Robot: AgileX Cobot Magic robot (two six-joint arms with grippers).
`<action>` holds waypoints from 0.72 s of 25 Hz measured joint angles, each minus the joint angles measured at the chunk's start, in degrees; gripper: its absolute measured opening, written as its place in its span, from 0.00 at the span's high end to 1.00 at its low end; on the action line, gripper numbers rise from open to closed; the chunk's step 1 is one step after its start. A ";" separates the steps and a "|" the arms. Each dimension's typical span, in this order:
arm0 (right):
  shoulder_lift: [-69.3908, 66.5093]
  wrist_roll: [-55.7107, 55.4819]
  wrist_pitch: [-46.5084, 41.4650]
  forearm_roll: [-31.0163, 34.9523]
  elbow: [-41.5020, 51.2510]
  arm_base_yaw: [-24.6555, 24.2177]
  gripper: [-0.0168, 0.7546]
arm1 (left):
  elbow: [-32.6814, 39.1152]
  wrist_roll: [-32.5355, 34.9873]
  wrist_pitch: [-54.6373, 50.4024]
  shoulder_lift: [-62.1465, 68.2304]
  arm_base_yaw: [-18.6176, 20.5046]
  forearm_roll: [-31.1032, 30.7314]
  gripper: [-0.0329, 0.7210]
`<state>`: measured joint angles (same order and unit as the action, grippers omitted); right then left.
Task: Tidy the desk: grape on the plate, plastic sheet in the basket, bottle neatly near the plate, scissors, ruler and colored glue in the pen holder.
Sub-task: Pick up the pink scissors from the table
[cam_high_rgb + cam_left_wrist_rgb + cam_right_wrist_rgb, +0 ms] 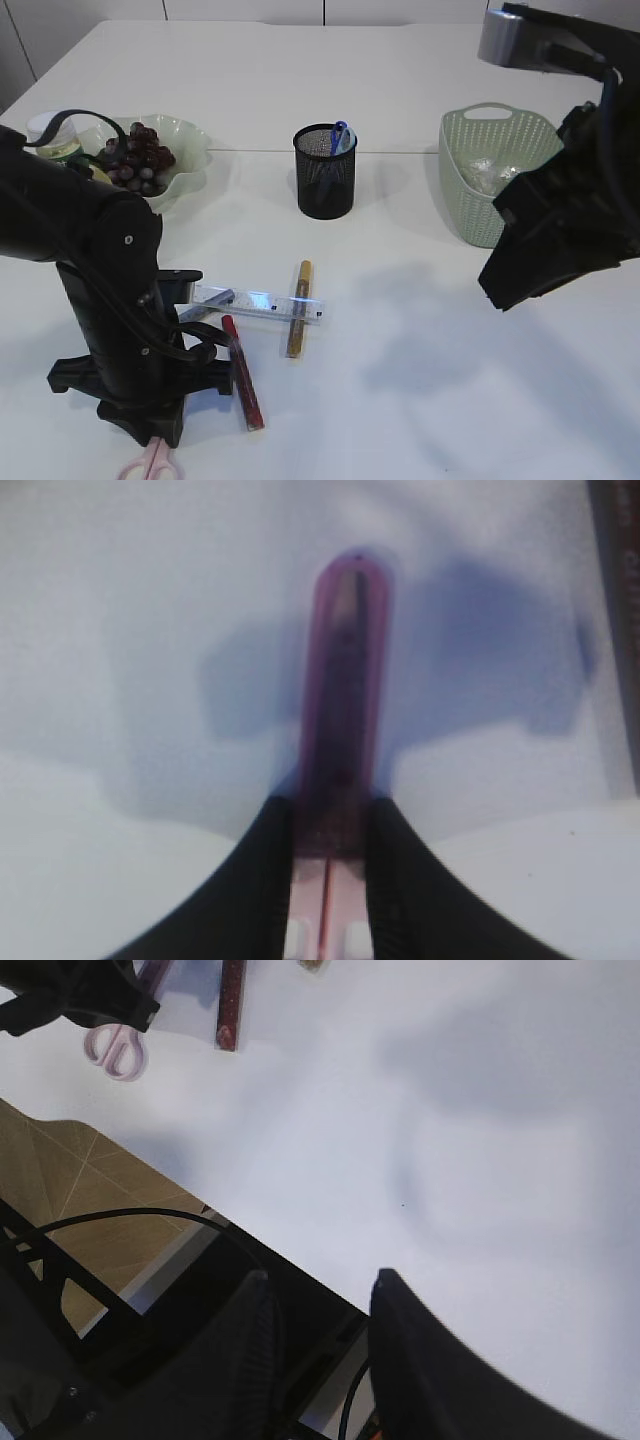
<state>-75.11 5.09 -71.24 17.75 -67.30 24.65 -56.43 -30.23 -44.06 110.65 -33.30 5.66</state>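
My left gripper (335, 815) is shut on the scissors (345, 680), on their purple blade cover, low over the table. Their pink handles show at the front edge in the exterior view (150, 465) and in the right wrist view (118, 1048). The clear ruler (260, 303) lies mid-table under a gold glue stick (298, 308), with a red glue stick (243, 375) beside them. Grapes (140, 158) sit on the green plate (190, 140). The bottle (55, 135) stands behind my left arm. The plastic sheet (485, 172) is in the basket (500, 125). My right gripper (320, 1290) is open and empty.
The black mesh pen holder (324, 172) stands mid-table with a blue pen in it. A grey stick (205, 305) lies by the ruler's left end. My right arm hangs over the table's front right; the table edge and floor show beneath it.
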 joint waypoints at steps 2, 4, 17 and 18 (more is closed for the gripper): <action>0.00 0.00 0.00 0.00 0.00 0.00 0.62 | 0.00 0.00 0.00 0.00 0.00 0.00 0.76; 0.00 0.00 0.00 0.00 0.00 0.00 0.62 | 0.00 0.00 0.00 0.00 0.00 0.00 0.76; 0.00 0.00 0.00 0.00 0.00 0.00 0.62 | 0.00 0.00 -1.53 0.00 0.00 0.00 0.76; 0.00 0.00 0.00 0.00 0.00 0.00 0.62 | 0.00 0.00 -1.53 0.00 0.00 0.00 0.76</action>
<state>-75.11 5.09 -71.24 17.75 -67.30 24.65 -56.43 -30.23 -45.58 110.65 -33.30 5.66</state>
